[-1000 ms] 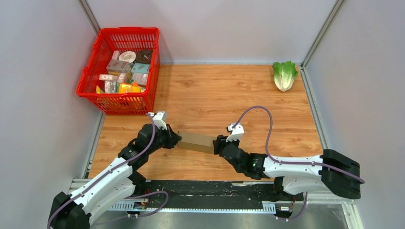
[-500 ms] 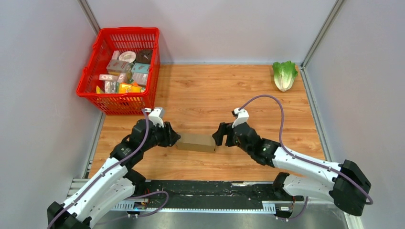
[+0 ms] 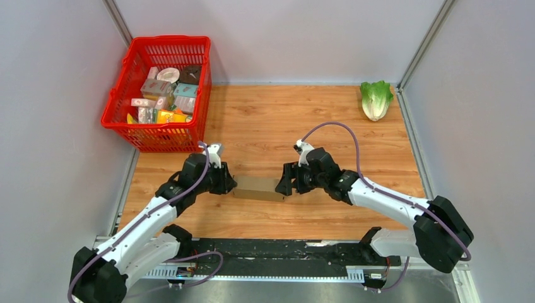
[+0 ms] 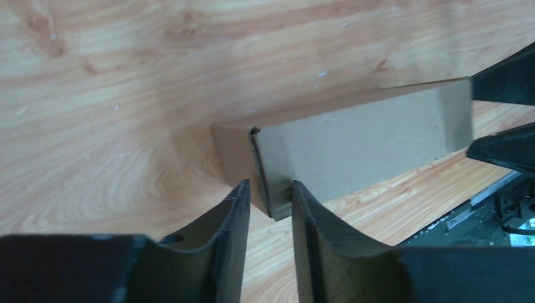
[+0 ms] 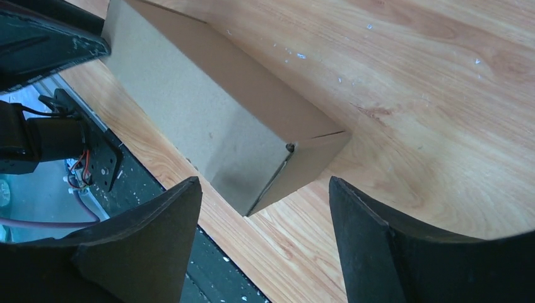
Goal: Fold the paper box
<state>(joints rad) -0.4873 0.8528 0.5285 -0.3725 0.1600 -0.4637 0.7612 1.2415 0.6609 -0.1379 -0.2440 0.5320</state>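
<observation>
The paper box (image 3: 257, 187) is a small closed brown cardboard box lying on the wooden table between my two grippers. My left gripper (image 3: 231, 185) is at its left end. In the left wrist view the gripper (image 4: 268, 189) has its fingers (image 4: 236, 214) drawn close on the box's (image 4: 366, 139) near corner. My right gripper (image 3: 282, 185) is at the box's right end. In the right wrist view it (image 5: 265, 183) is wide open, with the box's (image 5: 208, 107) end corner just between the fingertips (image 5: 183, 202) and touching neither.
A red basket (image 3: 169, 40) with several small printed packages stands at the back left. A lettuce (image 3: 376, 99) lies at the back right. Grey walls close both sides and the back. A black rail (image 3: 277, 249) runs along the table's near edge.
My right gripper has let go of the box's right end and opened, and its arm has swung farther from the near edge. The box and left gripper have hardly moved.
</observation>
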